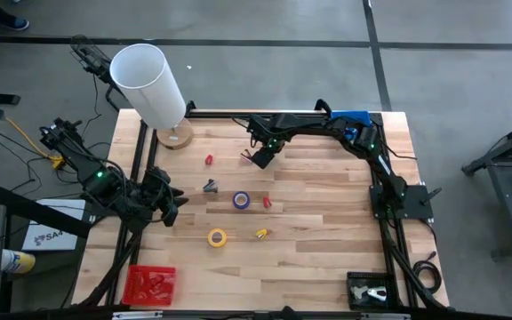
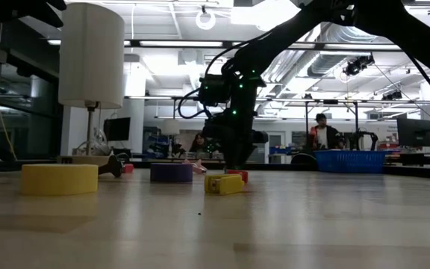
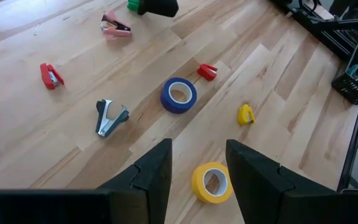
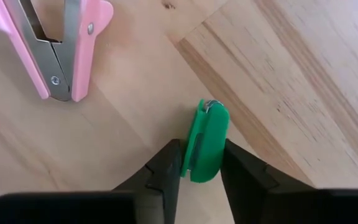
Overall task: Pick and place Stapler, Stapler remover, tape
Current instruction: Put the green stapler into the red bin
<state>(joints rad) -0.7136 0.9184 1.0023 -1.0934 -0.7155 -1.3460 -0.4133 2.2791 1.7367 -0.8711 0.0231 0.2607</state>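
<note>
In the red tray (image 1: 148, 284) lie red pieces; the right claw (image 4: 199, 163) pinches a green stapler (image 4: 205, 142).

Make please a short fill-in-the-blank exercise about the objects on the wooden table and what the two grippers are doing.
1. The right gripper has its fingers on both sides of a small ____ stapler.
2. Beside that stapler lies a ____ staple remover.
3. In the left wrist view, the left gripper hangs above the ____ tape roll.
4. The red basket sits at the table corner on the ____ arm's side.

Missing words: green; pink; yellow; left
</note>
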